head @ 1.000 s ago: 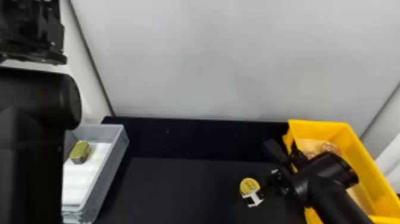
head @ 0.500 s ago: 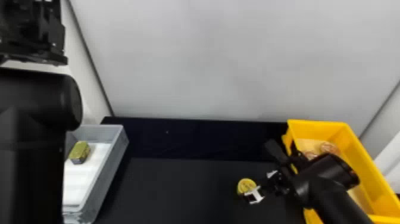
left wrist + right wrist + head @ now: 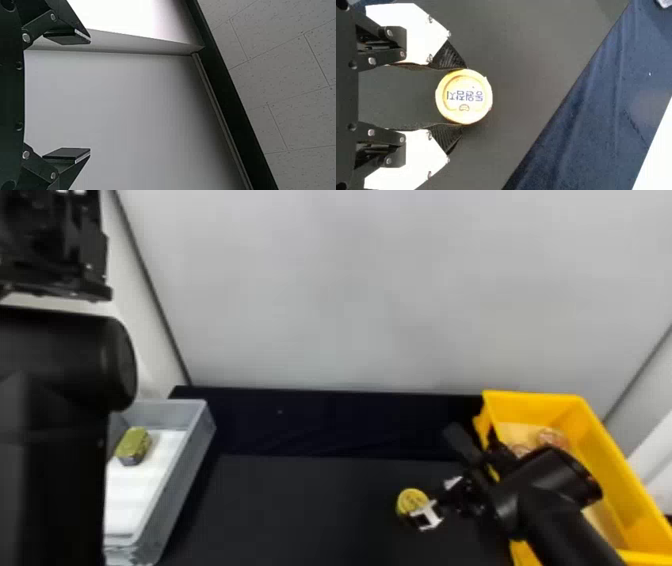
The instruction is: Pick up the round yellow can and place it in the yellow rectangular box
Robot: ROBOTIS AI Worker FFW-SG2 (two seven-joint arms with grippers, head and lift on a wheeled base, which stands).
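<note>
On the dark surface (image 3: pixel 310 510), toward the robot's right and just beside the yellow rectangular box (image 3: pixel 607 462), the round yellow can (image 3: pixel 464 97) sits between the fingers of the right claw (image 3: pixel 462 97). Its black pads (image 3: pixel 449 57) are drawn in to the can's width and appear to touch it on opposite sides; whether the can rests on the surface or is slightly raised, I cannot tell. The left claw (image 3: pixel 90 95) stands wide apart and empty, away from the work.

The can looks like a small, stiff-walled tin, probably filled, so somewhat heavy for its size and unlikely to crush under a moderate squeeze. Its curved side is likely smooth, and could slip or roll between flat pads. The best hold is straight across the widest part, on the side wall and clear of the lid. Here the tips barely reach past that line, so a hard squeeze could push the can forward out of the grasp. A slightly deeper bite would be safer, followed by a steady, level lift over the box's wall.
</note>
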